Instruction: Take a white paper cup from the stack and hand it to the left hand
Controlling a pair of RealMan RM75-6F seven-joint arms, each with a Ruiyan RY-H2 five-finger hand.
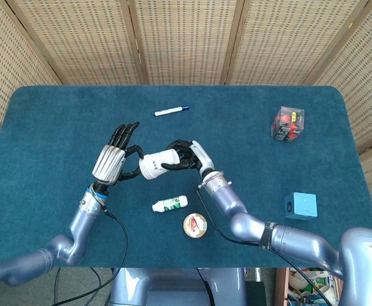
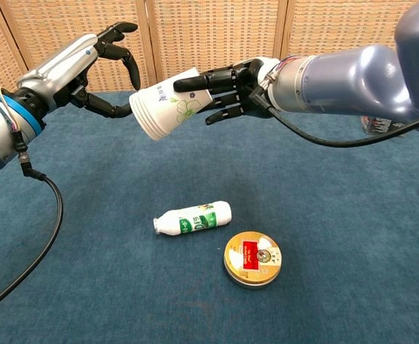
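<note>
Nearest my chest, a round gold tin with a red label [image 2: 252, 258] lies flat on the blue carpeted table [image 1: 46, 127], and just beside it, to its upper left in the chest view, a small white plastic bottle with green print [image 2: 193, 218] lies on its side. Above and beyond these, my right hand [image 2: 227, 87] holds a stack of white paper cups with a green leaf print [image 2: 164, 108] up off the table, my dark fingers [image 2: 195, 84] wrapped along its upper side and its base end, so the stack lies nearly level with its open mouth turned toward my left side. My left hand [image 2: 87, 68] hangs in the air at that mouth, fingers spread and curved around nothing, the thumb reaching under toward the stack's rim; whether it touches the rim I cannot tell. From my head view the stack [image 1: 154, 166] sits between my two hands, over the middle of the table. Further out, off to my right, a light blue cube [image 1: 300, 205] rests near the table's edge. Beyond my hands a white marker with a blue cap [image 1: 171, 111] lies on the cloth, and far to the right stands a clear box with red and black contents [image 1: 288, 123].
</note>
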